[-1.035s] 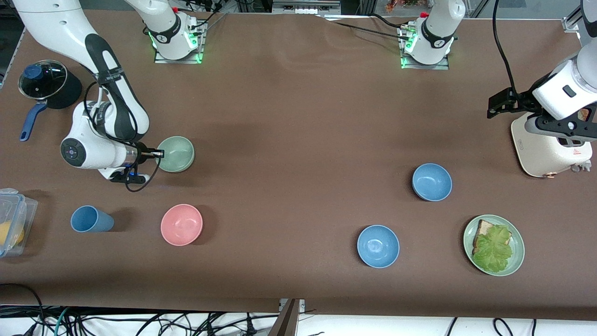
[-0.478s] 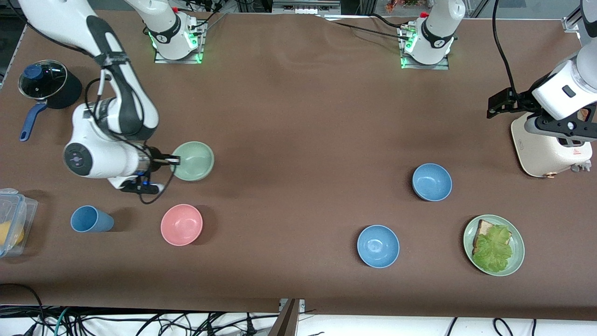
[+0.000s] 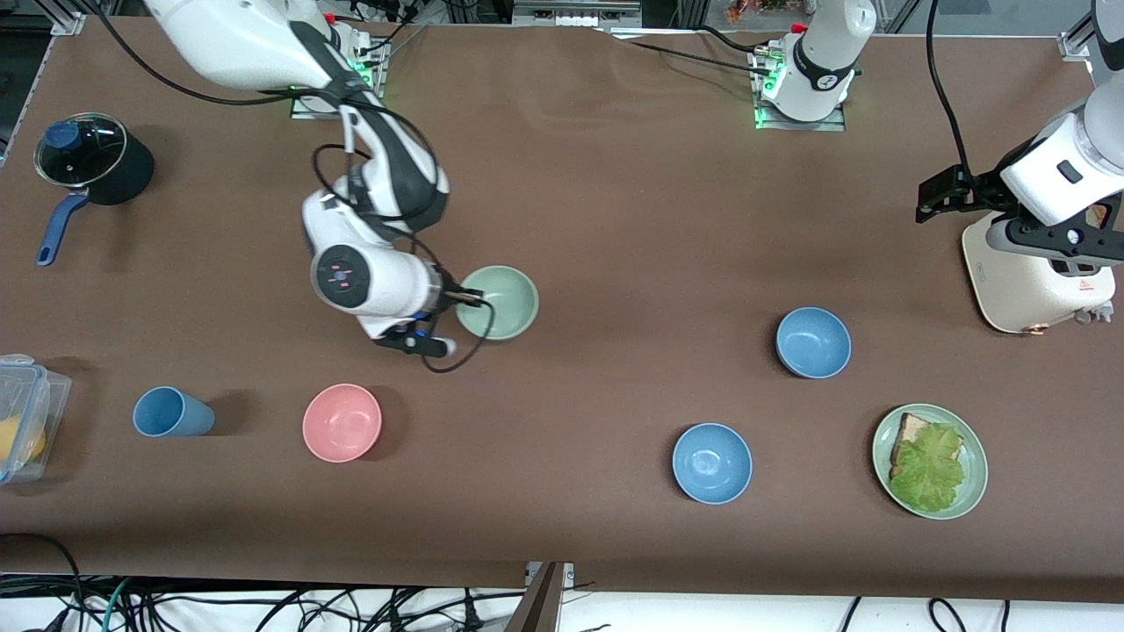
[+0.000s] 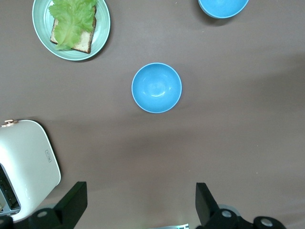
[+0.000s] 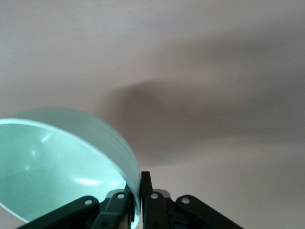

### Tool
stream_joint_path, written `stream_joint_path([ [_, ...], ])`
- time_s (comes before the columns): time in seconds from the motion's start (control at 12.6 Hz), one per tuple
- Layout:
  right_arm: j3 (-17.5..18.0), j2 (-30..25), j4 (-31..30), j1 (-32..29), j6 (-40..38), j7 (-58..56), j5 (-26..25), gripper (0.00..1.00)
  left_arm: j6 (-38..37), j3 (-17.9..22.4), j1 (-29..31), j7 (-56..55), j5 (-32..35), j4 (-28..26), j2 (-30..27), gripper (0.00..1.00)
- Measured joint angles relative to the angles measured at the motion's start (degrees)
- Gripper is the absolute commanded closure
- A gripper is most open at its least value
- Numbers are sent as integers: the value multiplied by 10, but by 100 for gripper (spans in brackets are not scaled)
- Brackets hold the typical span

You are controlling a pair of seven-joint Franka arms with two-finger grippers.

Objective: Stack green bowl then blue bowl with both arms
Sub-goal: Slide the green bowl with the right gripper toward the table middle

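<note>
Your right hand [image 3: 470, 301] is clenched on the rim of the green bowl [image 3: 500, 302], pinching the wall at the edge that faces the right arm's end of the surface [image 3: 597, 219]. You can see in the right wrist view how the fingers [image 5: 145, 191] close on the thin rim, the bowl [image 5: 62, 167] tilted and carried above the brown surface, its shadow on the cloth below. The bowl hangs over the middle stretch of the surface, toward the right arm's end. Your left hand [image 4: 138, 205] waits released, jaws spread wide, up over the toaster [image 3: 1027, 281] at the left arm's end. One blue bowl [image 3: 813, 342] sits near it on the surface; a second blue bowl [image 3: 712, 463] lies nearer the front camera, beside the plate [image 3: 976, 474] of bread and lettuce
</note>
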Motion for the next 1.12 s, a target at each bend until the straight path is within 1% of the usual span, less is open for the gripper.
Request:
stream_joint_path([
  [0.16,0,36,33,37,38,47,8,100,0,-1,0,0,0,0,0,0],
  [0.32,0,61,55,68,77,88,44,100,0,-2,0,0,0,0,0,0],
  [0.4,0,68,60,80,91,96,53,100,0,-2,0,0,0,0,0,0],
  [0.72,0,83,65,109,106,131,66,100,0,-2,0,-1,0,0,0,0],
  [1.12,0,122,70,152,152,167,67,100,0,-2,0,-1,0,0,0,0],
])
